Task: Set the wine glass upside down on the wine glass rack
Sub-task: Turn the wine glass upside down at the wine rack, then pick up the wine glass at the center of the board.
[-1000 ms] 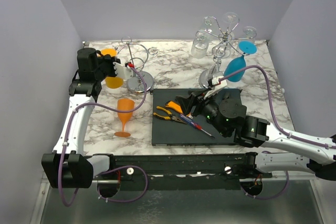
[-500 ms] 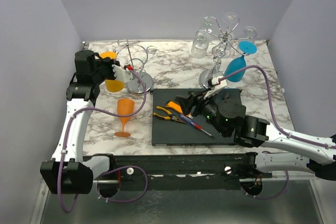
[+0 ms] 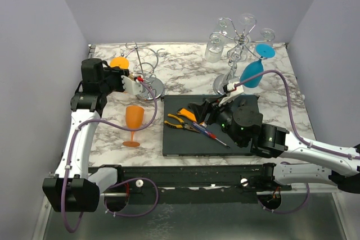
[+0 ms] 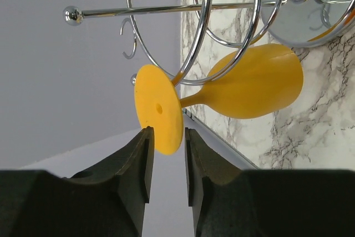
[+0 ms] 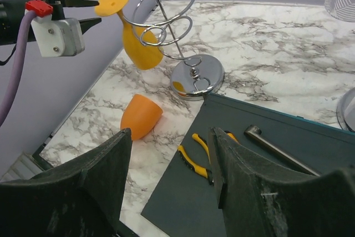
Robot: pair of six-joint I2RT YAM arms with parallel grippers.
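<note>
A yellow wine glass [image 4: 249, 84] hangs upside down in the rings of the left chrome rack [image 4: 194, 43], its foot [image 3: 119, 62] up. My left gripper [image 4: 167, 131] is open. Its fingertips straddle the lower edge of the foot, with a gap on one side. In the right wrist view the left gripper [image 5: 95, 12] sits just left of the glass [image 5: 138, 45] and rack [image 5: 172, 31]. An orange wine glass [image 3: 134, 117] stands upright on the marble. My right gripper [image 5: 171, 137] is open and empty above the dark mat [image 3: 185, 141].
A second chrome rack [image 3: 239, 40] at the back right holds clear glasses and a blue glass [image 3: 252, 74]. Yellow-handled pliers [image 3: 180, 122] and a screwdriver [image 3: 214, 136] lie on the mat. The left rack's round base [image 3: 152, 88] stands next to the mat's far left corner.
My left gripper has shifted a little right and nearer, and it now hides the yellow glass's bowl in the top view. The right arm has not moved.
</note>
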